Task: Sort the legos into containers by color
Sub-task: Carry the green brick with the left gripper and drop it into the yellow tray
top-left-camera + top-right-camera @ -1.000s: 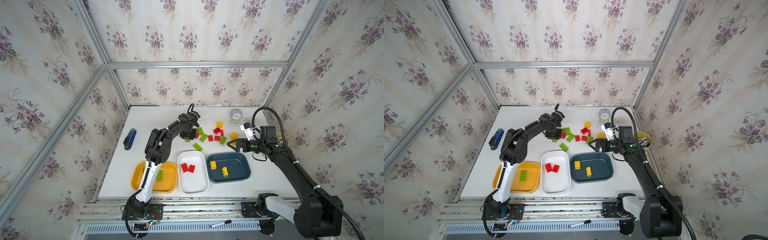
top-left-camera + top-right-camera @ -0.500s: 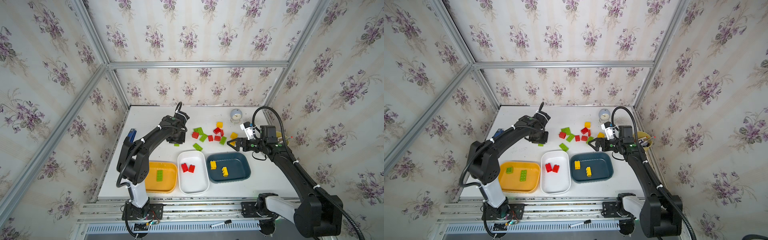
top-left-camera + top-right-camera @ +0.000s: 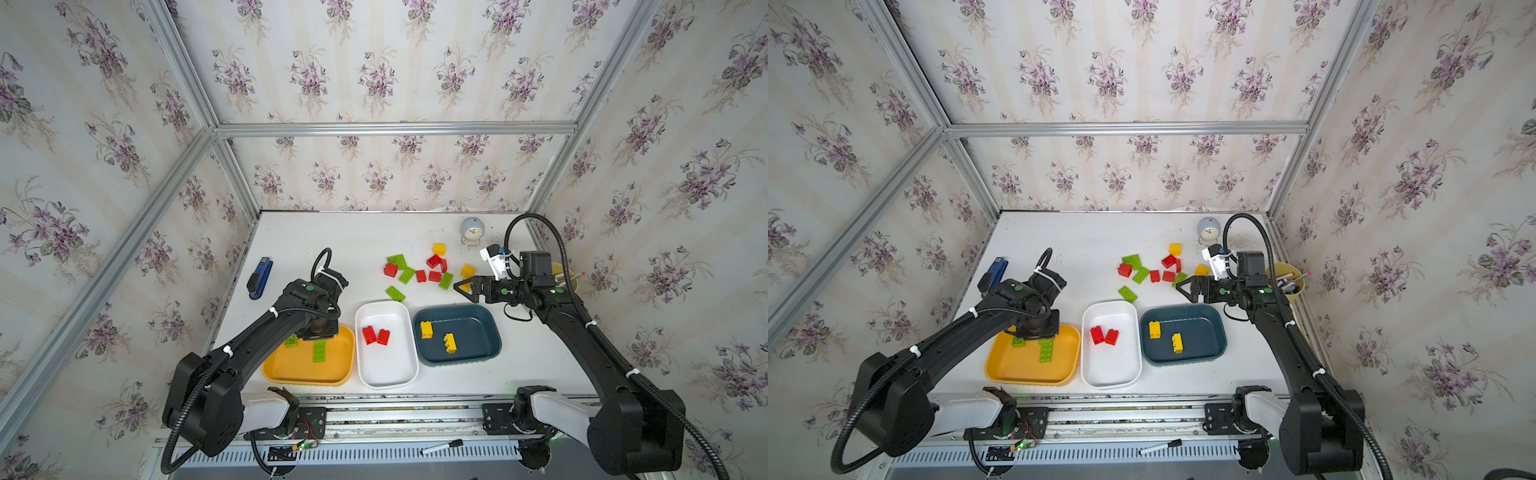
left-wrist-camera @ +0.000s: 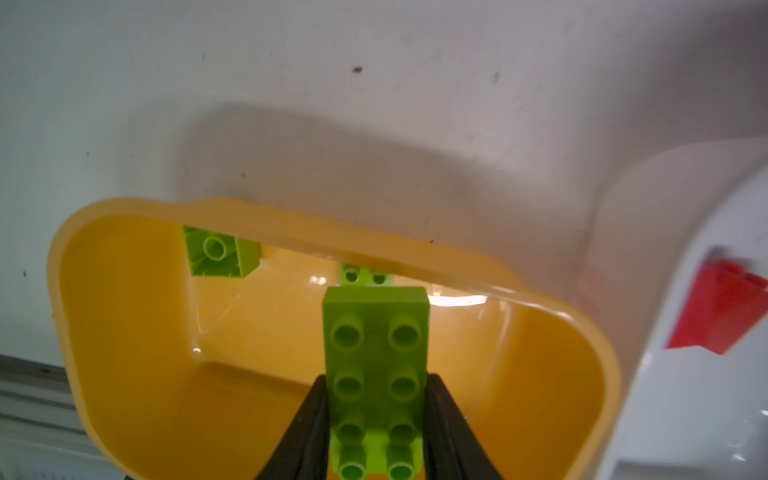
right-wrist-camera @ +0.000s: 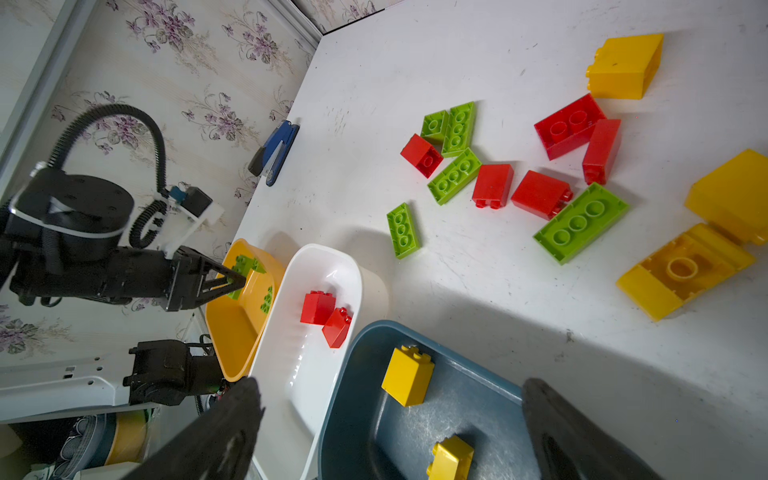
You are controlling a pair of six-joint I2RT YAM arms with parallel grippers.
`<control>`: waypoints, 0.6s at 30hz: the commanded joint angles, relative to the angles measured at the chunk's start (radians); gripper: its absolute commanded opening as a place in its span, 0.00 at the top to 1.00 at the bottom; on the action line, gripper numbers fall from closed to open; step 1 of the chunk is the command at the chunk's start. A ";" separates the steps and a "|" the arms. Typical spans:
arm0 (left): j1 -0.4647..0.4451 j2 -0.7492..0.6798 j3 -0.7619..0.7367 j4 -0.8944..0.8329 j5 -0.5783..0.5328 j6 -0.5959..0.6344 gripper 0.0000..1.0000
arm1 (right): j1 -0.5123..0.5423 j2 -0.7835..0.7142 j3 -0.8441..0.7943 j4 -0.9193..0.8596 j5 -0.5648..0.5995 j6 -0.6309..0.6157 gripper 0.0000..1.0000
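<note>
Over orange-yellow tray (image 4: pixel 124 332), left jaws gripping green lego (image 4: pixel 376 361), right jaws spread

Bright, even light; soft shadows; edges warped

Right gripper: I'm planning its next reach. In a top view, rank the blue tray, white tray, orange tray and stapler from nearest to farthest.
1. The blue tray, right end of the row, just in front of the right gripper.
2. The white tray, middle of the row.
3. The orange tray, left end of the row.
4. The stapler, far left, well beyond the trays.
</note>
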 commanded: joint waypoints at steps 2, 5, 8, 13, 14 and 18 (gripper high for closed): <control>0.069 -0.028 -0.085 0.029 -0.037 -0.070 0.66 | 0.000 0.001 0.006 0.011 -0.022 -0.005 0.00; 0.104 -0.013 -0.121 0.078 -0.024 -0.046 0.65 | 0.001 -0.007 0.003 0.008 -0.019 -0.003 0.00; 0.116 0.021 -0.129 0.106 -0.023 -0.026 0.62 | 0.001 -0.015 0.003 0.002 -0.016 -0.005 0.00; 0.125 0.018 -0.079 0.102 0.005 0.003 0.46 | 0.001 -0.019 0.007 -0.017 -0.012 -0.016 0.00; 0.125 0.009 -0.061 0.101 0.027 0.007 0.43 | 0.000 -0.021 0.007 -0.018 -0.012 -0.016 0.00; 0.106 0.002 0.033 0.098 0.113 0.013 0.40 | 0.001 -0.022 -0.002 -0.005 -0.015 -0.007 0.00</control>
